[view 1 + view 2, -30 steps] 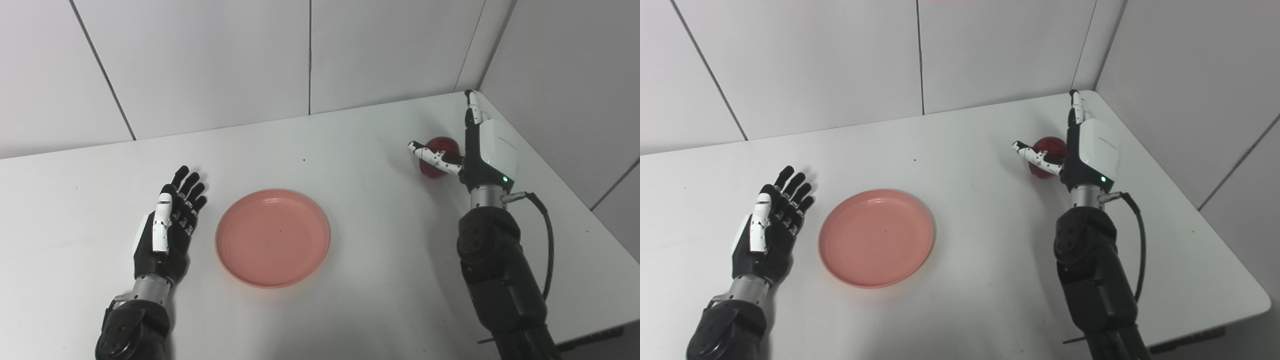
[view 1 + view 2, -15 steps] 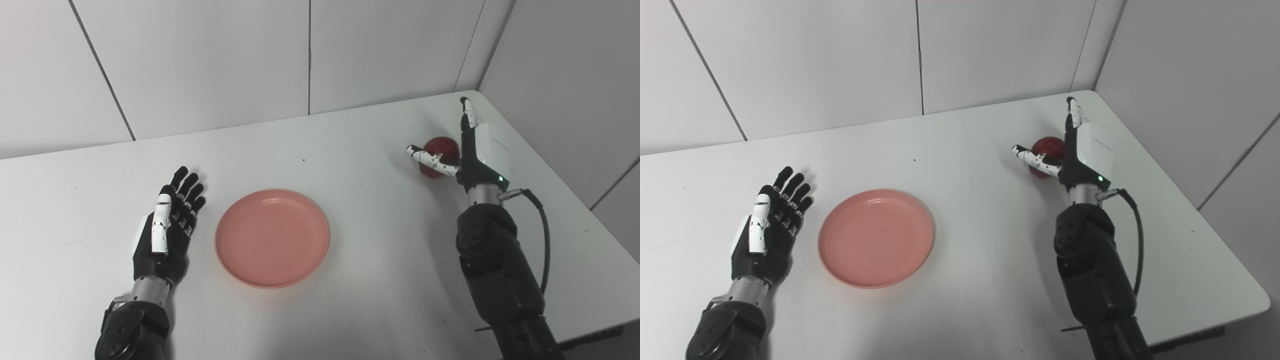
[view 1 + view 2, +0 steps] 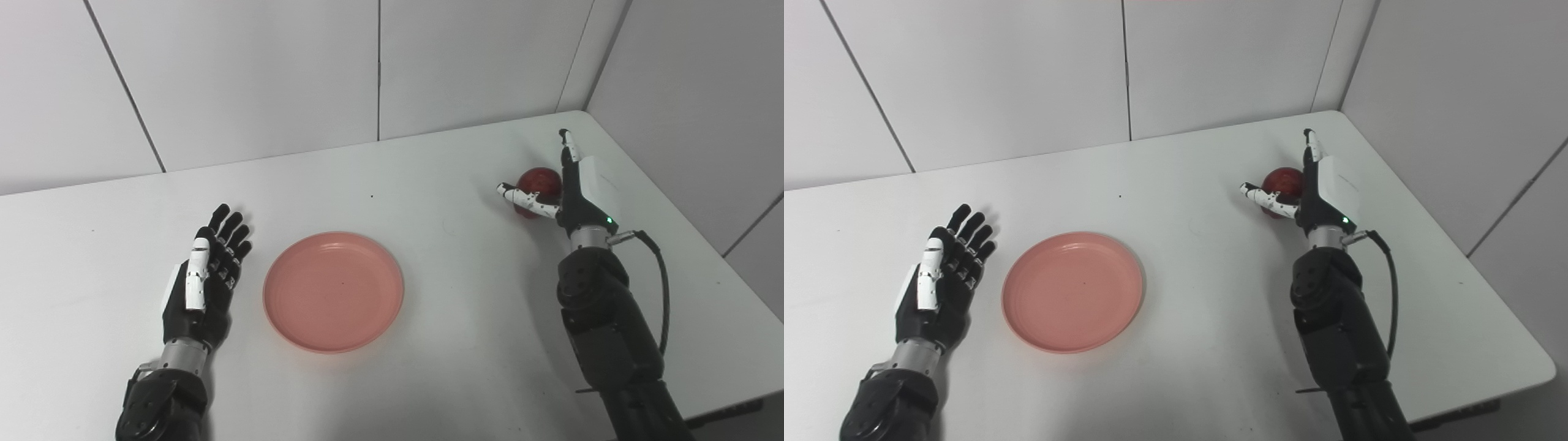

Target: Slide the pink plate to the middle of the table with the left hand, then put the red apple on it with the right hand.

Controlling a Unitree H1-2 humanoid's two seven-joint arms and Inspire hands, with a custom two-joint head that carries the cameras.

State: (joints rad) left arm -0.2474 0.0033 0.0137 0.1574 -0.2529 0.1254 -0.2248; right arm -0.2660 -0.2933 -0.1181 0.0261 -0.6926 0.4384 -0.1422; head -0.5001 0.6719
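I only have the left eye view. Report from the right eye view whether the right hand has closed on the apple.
Observer: Not closed. The right hand is open. From this angle the red apple shows bare above the thumb, with the fingers straight beside it.
Operator: Check the table's near right corner. It's cut off for me.
Observer: That corner of the table is in view here. The right arm's cable loops well inside it.
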